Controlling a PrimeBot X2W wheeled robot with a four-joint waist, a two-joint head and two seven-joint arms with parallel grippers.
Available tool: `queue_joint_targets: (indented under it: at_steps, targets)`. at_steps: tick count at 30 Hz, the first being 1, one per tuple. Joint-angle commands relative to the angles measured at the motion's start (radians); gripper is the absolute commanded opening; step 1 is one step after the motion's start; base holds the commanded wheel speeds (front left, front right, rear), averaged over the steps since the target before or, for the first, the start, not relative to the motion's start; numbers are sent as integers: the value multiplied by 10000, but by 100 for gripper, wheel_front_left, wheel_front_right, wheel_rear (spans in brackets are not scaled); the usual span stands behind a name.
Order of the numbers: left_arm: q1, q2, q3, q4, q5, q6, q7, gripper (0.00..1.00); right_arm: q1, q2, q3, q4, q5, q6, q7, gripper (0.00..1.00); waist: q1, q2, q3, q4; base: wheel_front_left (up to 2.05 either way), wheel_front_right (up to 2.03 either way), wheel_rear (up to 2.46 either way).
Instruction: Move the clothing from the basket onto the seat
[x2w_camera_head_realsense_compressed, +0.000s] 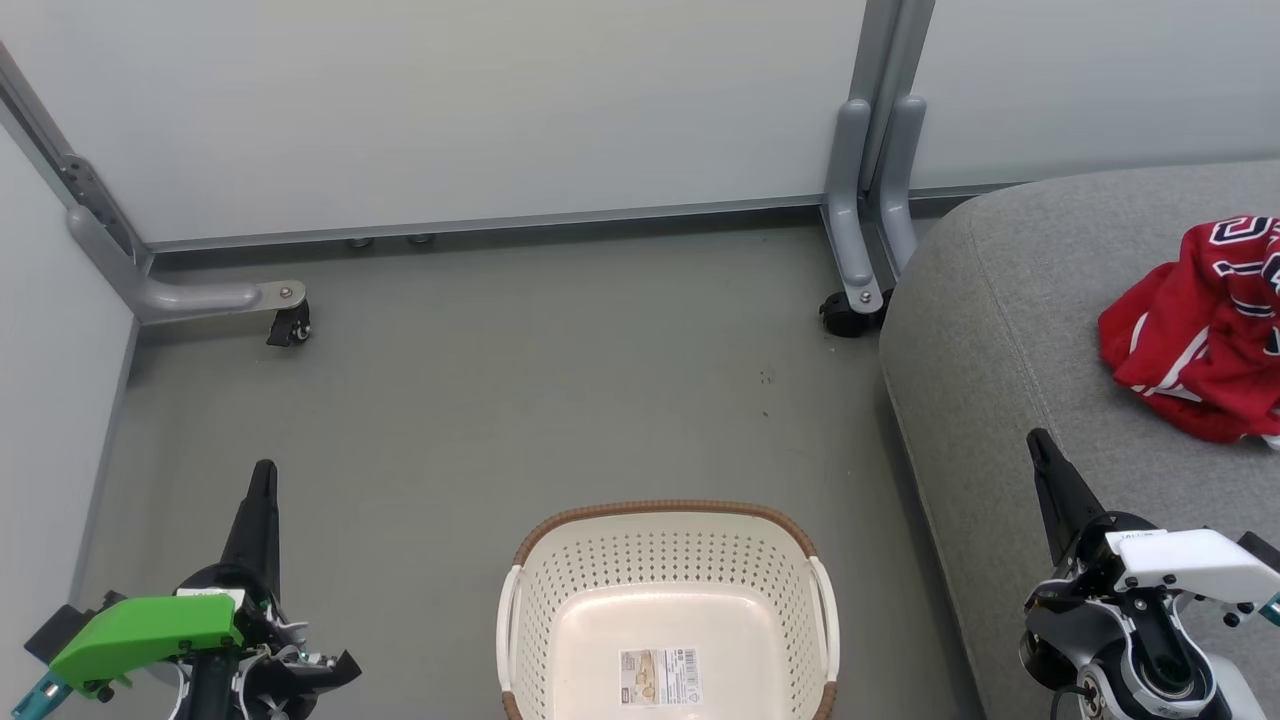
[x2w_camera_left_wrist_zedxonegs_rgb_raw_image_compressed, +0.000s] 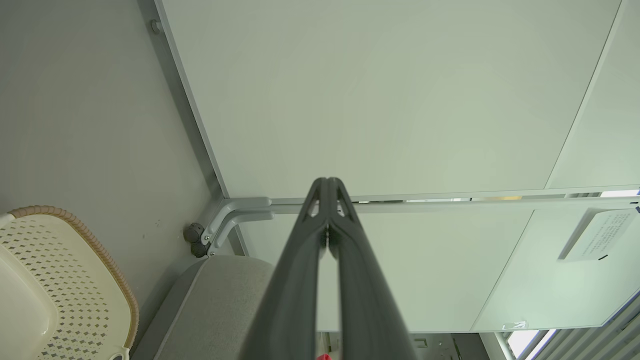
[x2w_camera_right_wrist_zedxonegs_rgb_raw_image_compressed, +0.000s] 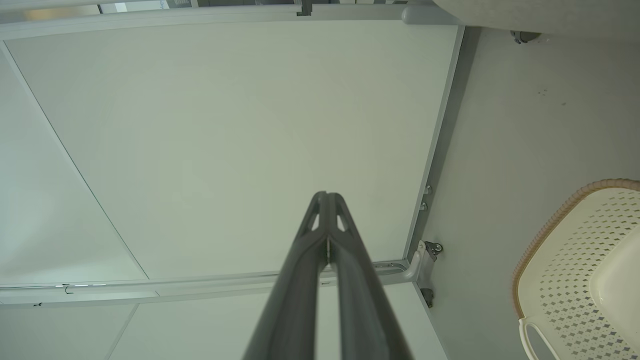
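Bright red soft-fabric clothing (x2w_camera_head_realsense_compressed: 1200, 330), white stripes and numerals showing, heaped on the large grey woven-fabric seat (x2w_camera_head_realsense_compressed: 1010, 330), well in from its edge. One garment or two in that heap: cannot tell. Nearer, the cream-white perforated plastic basket (x2w_camera_head_realsense_compressed: 665, 512) with brown woven-look rim, down on the grey floor (x2w_camera_head_realsense_compressed: 500, 400), nothing red in the visible part. Right gripper (x2w_camera_head_realsense_compressed: 1036, 440) pressed together, empty, by the seat's edge. Left gripper (x2w_camera_head_realsense_compressed: 264, 470) likewise closed on nothing, above the floor. Looks like wrap-up. Best check the basket's near end, cut off below, and keep both fingers clear of the cloth.
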Motion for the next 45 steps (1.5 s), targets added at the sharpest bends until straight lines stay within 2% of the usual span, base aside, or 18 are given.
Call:
queue_joint_targets:
  at_steps: [1, 45]
  targets:
    - [-123, -26, 42, 14, -79, -58, 51, 0, -123, -7, -32, 38, 95, 5, 65, 0, 0, 0, 0, 0, 0, 0, 0]
    - [-121, -18, 30, 11, -86, -59, 45, 0, -120, 118, -195, 47, -90, 4, 172, 0, 0, 0, 0, 0, 0, 0, 0]
